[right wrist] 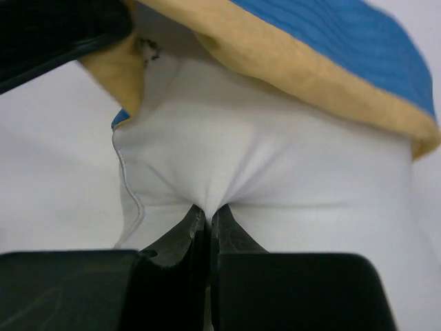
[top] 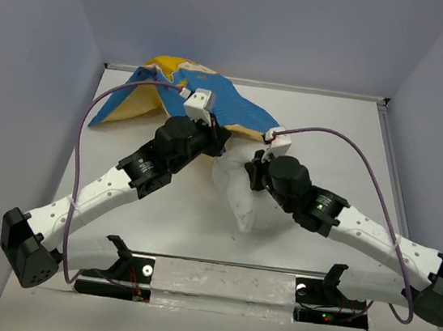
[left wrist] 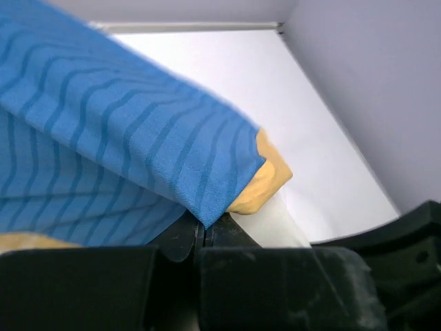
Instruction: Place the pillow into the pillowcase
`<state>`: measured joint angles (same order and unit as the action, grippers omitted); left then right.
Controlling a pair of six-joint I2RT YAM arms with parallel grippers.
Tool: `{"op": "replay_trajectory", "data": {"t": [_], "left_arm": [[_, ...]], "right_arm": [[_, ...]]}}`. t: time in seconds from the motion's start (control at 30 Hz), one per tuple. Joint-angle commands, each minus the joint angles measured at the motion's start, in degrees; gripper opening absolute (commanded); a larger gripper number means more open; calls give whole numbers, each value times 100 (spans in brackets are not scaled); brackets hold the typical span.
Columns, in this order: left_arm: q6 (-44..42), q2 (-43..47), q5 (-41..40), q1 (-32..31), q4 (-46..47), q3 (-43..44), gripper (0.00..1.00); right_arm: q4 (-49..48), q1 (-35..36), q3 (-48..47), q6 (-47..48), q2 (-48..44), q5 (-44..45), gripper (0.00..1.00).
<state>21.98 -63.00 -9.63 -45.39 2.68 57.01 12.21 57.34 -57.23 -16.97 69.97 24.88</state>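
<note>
The pillowcase (top: 206, 98), blue with darker stripes and mustard-yellow inside, lies at the back of the table. The white pillow (top: 238, 192) lies in front of it, its far end under the pillowcase's open edge. My left gripper (top: 219, 137) is shut on the blue edge of the pillowcase (left wrist: 138, 158), the cloth pinched at its tips (left wrist: 204, 226). My right gripper (top: 252, 172) is shut on a puckered fold of the pillow (right wrist: 262, 172). In the right wrist view the yellow lining (right wrist: 296, 69) arches over the pillow's top.
The white table (top: 115, 225) is walled by grey panels on three sides. Purple cables (top: 89, 115) loop from each wrist. Both arm bases sit along the near edge (top: 222, 284).
</note>
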Motion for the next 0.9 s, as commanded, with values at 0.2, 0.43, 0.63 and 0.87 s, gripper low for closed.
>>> {"op": "replay_trajectory", "data": {"t": [0.2, 0.43, 0.63, 0.87], "left_arm": [[-273, -539, 1937, -752, 23, 1444, 0], [-334, 682, 1432, -753, -1109, 830, 0], [-510, 623, 833, -691, -1524, 829, 0], [-159, 369, 1604, -691, -893, 302, 0]], "right_arm": [[-1773, -178, -130, -561, 207, 877, 0], [-2205, -900, -8, -756, -6, 1877, 0], [-2232, -900, 703, -623, -924, 1985, 0], [-2942, -594, 1100, -983, -258, 1177, 0]]}}
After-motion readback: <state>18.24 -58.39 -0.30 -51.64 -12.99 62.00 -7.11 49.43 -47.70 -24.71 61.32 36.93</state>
